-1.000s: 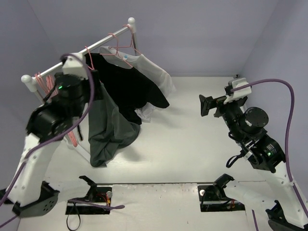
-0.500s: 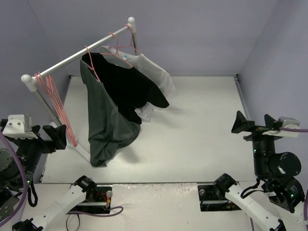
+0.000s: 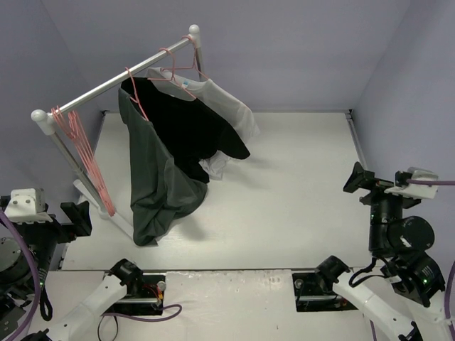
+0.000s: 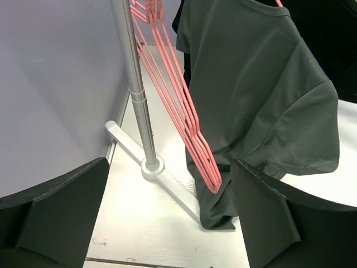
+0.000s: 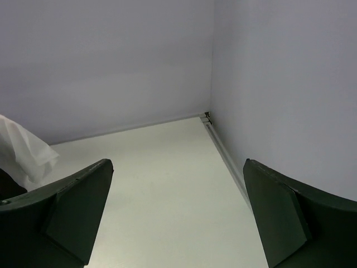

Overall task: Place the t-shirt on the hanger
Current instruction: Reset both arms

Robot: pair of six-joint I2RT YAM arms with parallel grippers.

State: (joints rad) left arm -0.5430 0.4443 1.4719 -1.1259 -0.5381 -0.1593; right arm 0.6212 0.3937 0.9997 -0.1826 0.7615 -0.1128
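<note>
The dark grey-green cloth t-shirt [image 3: 160, 177] hangs on the thin pink-red wire hanger [image 3: 135, 91] (up on the silver rail [image 3: 106, 89]). My left claw [image 4: 169, 164] and right claw [image 5: 177, 162] are wide, holding nothing.

I am looking at a silver clothes rail [image 3: 114, 87] standing slantwise over the far left corner of the white table [image 3: 306, 206]. A black shirt [image 3: 199, 135] and a pale white shirt [image 3: 238, 114] are hanging near its far end. A bunch of spare pink hangers [image 3: 91, 170] is dangling at its near end, beside the upright post [image 4: 136, 95].
</note>
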